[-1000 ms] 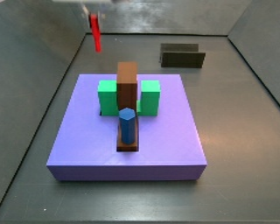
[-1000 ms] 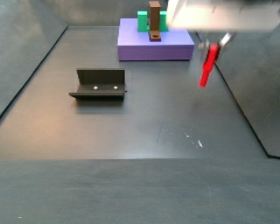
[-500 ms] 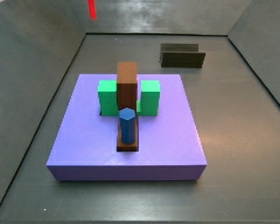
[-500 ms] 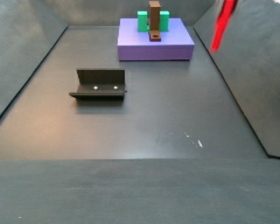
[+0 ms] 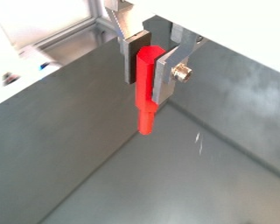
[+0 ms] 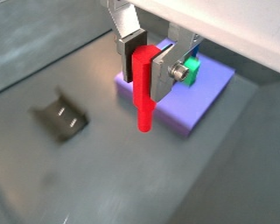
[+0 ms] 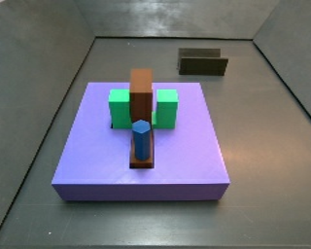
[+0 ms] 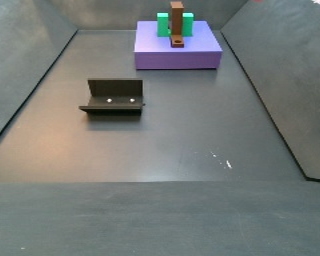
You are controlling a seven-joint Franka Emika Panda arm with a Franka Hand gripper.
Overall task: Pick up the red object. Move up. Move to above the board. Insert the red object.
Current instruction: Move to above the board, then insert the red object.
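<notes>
The dark floor (image 8: 163, 140) carries the board (image 7: 143, 154) and, well apart, the fixture (image 8: 113, 97); the gripper (image 5: 150, 63) seemingly hangs above.

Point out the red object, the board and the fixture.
red object (image 6: 143, 92): a wrist view, mid-shaft, held in the hand (image 6: 146, 61).
board (image 7: 178, 156): a side view, bare top face.
fixture (image 8: 113, 96): a side view, upright back wall.

One two-finger gripper (image 5: 150, 63) up high, clamping one thin red peg (image 5: 145, 87). One lavender square board (image 7: 171, 156). One blue hexagonal peg (image 7: 141, 140), one brown upright block (image 7: 141, 92), two green blocks (image 7: 165, 107), one dark L-shaped fixture (image 8: 113, 97).
</notes>
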